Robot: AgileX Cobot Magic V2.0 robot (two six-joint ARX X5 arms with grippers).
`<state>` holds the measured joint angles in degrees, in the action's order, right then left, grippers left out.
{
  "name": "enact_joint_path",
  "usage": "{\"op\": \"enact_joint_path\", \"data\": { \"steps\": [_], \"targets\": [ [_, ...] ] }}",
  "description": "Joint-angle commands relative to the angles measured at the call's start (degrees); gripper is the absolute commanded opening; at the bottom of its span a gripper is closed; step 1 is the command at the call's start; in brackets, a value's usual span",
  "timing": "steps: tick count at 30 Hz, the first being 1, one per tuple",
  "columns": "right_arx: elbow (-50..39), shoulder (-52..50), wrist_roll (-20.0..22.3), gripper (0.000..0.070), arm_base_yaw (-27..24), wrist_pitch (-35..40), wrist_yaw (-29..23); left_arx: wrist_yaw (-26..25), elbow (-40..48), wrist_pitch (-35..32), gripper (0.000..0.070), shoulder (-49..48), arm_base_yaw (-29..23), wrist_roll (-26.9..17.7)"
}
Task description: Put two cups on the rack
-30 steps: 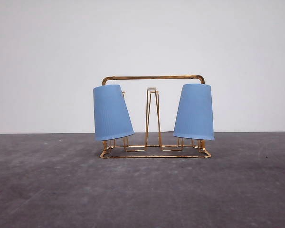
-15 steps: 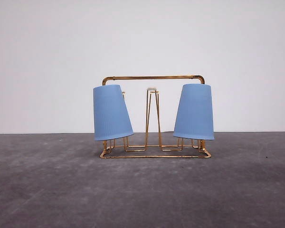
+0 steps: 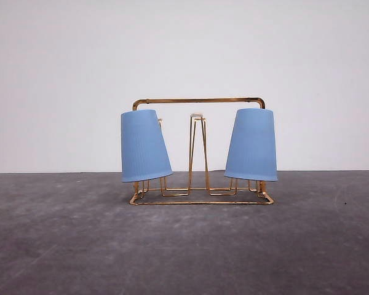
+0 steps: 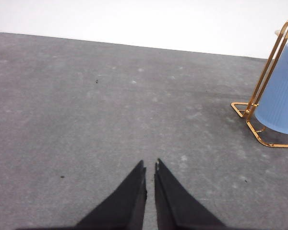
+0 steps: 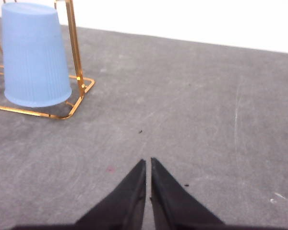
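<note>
Grey table (image 3: 184, 246): I see both cups (image 3: 145, 146) (image 3: 252, 145) upside-down on rack (image 3: 198, 101); L gripper (image 4: 150, 166) & R gripper (image 5: 148, 163) pinched together, empty.

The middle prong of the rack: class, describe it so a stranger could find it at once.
On the grey table stands a gold wire rack. Between its two upturned blue cups rises the middle prong, white-tipped. Unlike its neighbours, it is bare.
</note>
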<state>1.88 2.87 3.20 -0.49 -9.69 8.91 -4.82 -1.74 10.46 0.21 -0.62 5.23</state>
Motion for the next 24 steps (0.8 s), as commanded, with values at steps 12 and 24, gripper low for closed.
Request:
{"op": "enact_joint_path", "data": {
  "steps": [12, 24],
  "targets": [
    [-1.2, -2.7, 0.6, 0.0014, 0.1, 0.4, -1.4, -0.1, 0.8, 0.3, 0.0015, 0.0, 0.0, 0.0],
    [-1.2, -2.7, 0.6, 0.0014, 0.1, 0.7, -1.4, -0.1, 0.8, 0.3, 0.0015, 0.0, 0.0, 0.0]
  ]
}}
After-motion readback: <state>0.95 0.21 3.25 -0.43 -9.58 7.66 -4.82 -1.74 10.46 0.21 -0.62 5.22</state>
